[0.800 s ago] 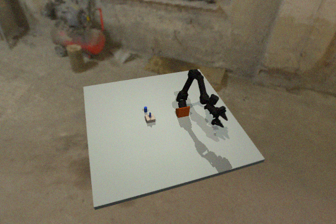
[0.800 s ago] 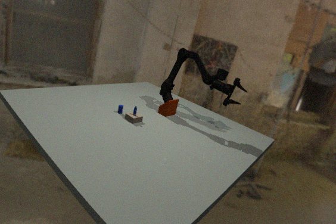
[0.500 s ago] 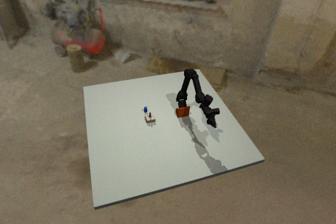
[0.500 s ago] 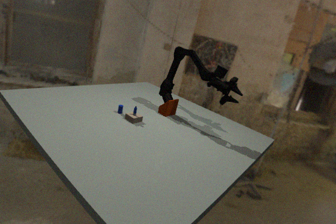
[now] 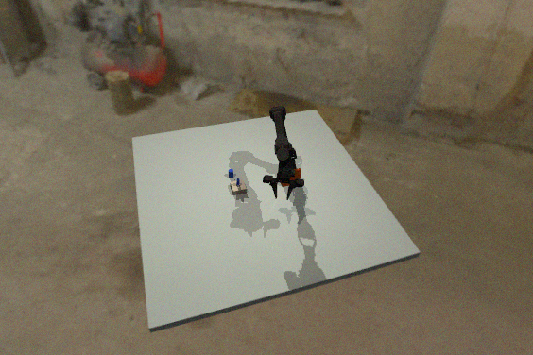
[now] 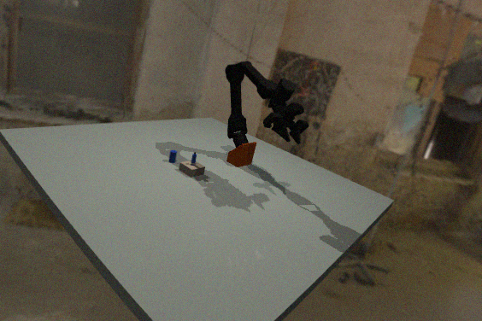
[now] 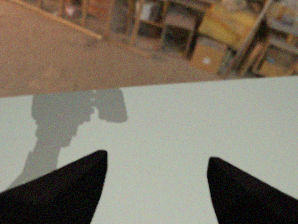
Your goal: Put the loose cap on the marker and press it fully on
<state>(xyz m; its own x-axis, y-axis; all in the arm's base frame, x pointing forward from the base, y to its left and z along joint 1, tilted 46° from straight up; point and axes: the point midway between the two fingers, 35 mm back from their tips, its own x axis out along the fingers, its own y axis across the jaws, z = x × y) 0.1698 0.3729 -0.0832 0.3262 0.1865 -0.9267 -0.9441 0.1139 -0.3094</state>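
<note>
The black arm (image 5: 283, 143) hangs above the grey table (image 5: 198, 257), its gripper (image 5: 283, 196) pointing down with jaws partly open and nothing between them. To its left in the top view, well apart, the blue marker (image 5: 238, 182) stands upright in the holder block (image 5: 237, 188); the blue cap (image 5: 231, 173) stands just beyond it.

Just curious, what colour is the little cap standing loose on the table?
Blue; the small cylindrical cap shows best in the exterior view.

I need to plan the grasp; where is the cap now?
In the top view, the cap stands on the table, just behind the holder block, left of the end effector.
</note>
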